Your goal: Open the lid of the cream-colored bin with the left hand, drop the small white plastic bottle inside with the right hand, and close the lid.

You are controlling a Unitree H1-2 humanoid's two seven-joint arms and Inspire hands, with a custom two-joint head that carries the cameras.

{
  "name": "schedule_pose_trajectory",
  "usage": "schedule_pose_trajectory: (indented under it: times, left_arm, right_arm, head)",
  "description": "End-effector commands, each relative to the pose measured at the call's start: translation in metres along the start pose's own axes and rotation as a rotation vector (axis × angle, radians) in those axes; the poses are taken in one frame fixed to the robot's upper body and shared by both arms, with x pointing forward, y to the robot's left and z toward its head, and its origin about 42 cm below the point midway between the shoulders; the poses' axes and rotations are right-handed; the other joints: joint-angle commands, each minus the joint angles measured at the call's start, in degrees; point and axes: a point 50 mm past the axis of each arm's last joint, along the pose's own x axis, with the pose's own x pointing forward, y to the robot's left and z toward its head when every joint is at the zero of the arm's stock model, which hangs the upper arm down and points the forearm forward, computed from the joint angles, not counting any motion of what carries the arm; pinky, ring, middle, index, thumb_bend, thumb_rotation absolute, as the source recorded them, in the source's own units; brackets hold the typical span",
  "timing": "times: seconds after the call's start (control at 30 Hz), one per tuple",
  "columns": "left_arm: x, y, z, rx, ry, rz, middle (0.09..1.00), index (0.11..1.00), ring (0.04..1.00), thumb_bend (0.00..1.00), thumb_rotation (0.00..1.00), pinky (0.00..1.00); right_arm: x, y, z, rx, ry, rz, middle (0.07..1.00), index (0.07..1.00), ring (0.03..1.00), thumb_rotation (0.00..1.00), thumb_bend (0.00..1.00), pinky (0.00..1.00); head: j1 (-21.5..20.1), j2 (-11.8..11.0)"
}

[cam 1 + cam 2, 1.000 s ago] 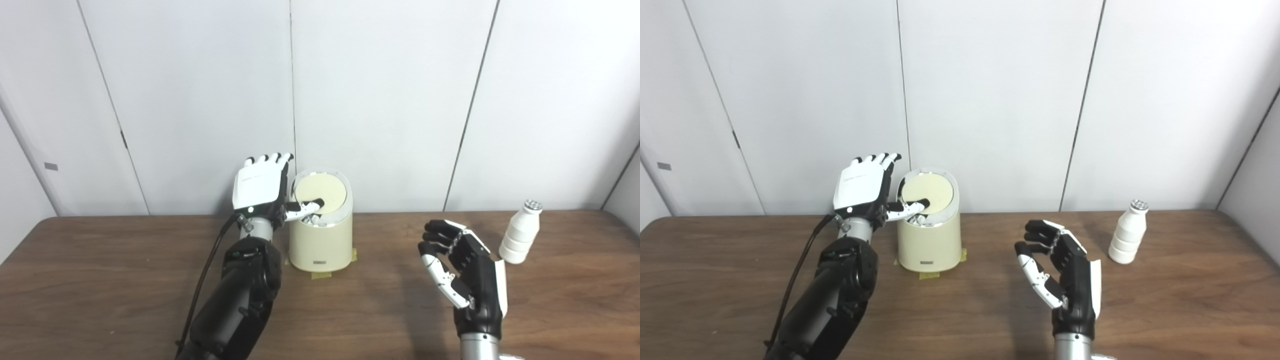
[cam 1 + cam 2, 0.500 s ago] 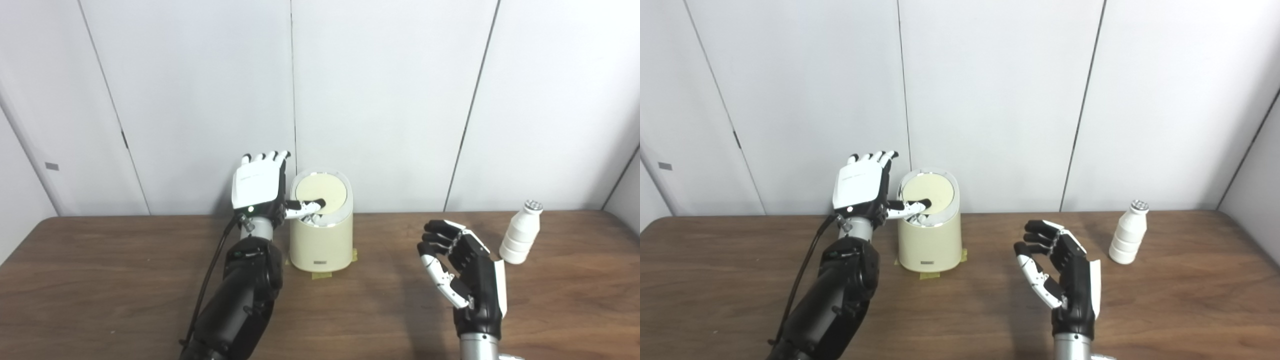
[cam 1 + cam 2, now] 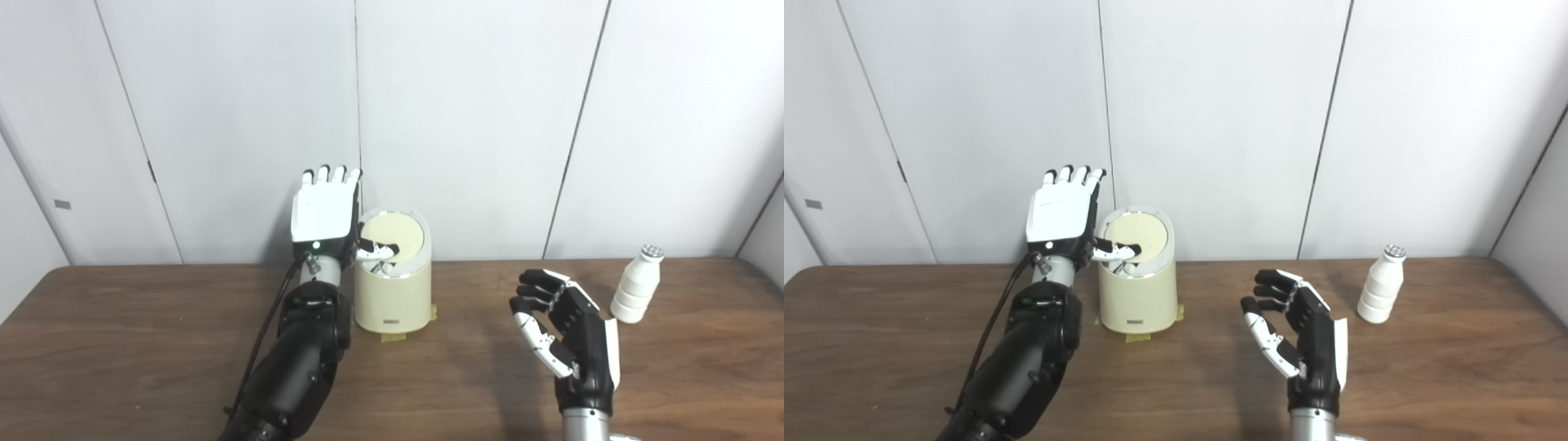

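Note:
The cream-colored bin (image 3: pixel 392 294) stands at the back middle of the brown table, its round lid (image 3: pixel 395 236) shut. My left hand (image 3: pixel 323 214) is raised beside the bin's left rim, fingers straight up and apart, thumb reaching over the front of the shut lid. The small white plastic bottle (image 3: pixel 638 285) stands upright at the back right. My right hand (image 3: pixel 566 334) hovers open, fingers curled, left of and nearer than the bottle, not touching it.
Yellow tape (image 3: pixel 392 336) shows at the bin's base. The table's wooden top (image 3: pixel 141 343) stretches wide to the left and front. White wall panels (image 3: pixel 478 122) close off the back edge just behind the bin and bottle.
My left hand has turned more upright, shifting slightly right against the bin. The lid stays shut. The right hand and bottle have not moved.

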Motion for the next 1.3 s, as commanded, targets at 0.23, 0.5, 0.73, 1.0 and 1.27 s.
schedule_pose_trajectory:
  times: [0.23,0.5,0.73,1.0,1.27]
  left_arm:
    - [0.005,0.015,-0.001,-0.024,0.022,-0.008,0.923,0.898,0.97,0.79,1.0,1.0]
    - [0.002,0.013,-0.004,-0.085,0.037,-0.01,0.919,0.888,0.95,0.81,1.0,1.0]
    - [-0.029,0.025,-0.019,-0.306,0.005,0.11,0.877,0.857,0.894,0.64,1.0,0.98]
    - [-0.073,0.035,-0.047,-0.784,-0.087,0.283,0.787,0.771,0.795,0.24,0.9,0.74]
    - [-0.112,0.027,-0.072,-1.074,-0.137,0.293,0.771,0.756,0.766,0.16,0.8,0.68]
  right_arm:
    - [0.01,0.006,0.015,0.03,-0.078,0.009,0.642,0.602,0.621,0.23,0.25,0.54]
    - [0.01,0.006,0.016,0.038,-0.071,0.007,0.643,0.602,0.622,0.22,0.24,0.55]
    - [0.01,0.005,0.016,0.029,-0.075,0.005,0.642,0.606,0.622,0.26,0.25,0.55]
    - [0.01,0.002,0.016,0.039,-0.08,0.009,0.641,0.601,0.62,0.25,0.25,0.55]
    - [0.012,0.0,0.015,0.024,-0.086,0.01,0.646,0.607,0.629,0.24,0.24,0.56]
  head:
    - [-0.1,-0.1]
    - [-0.1,-0.2]
    - [-0.2,-0.2]
    - [0.1,0.0]
    - [0.0,0.0]
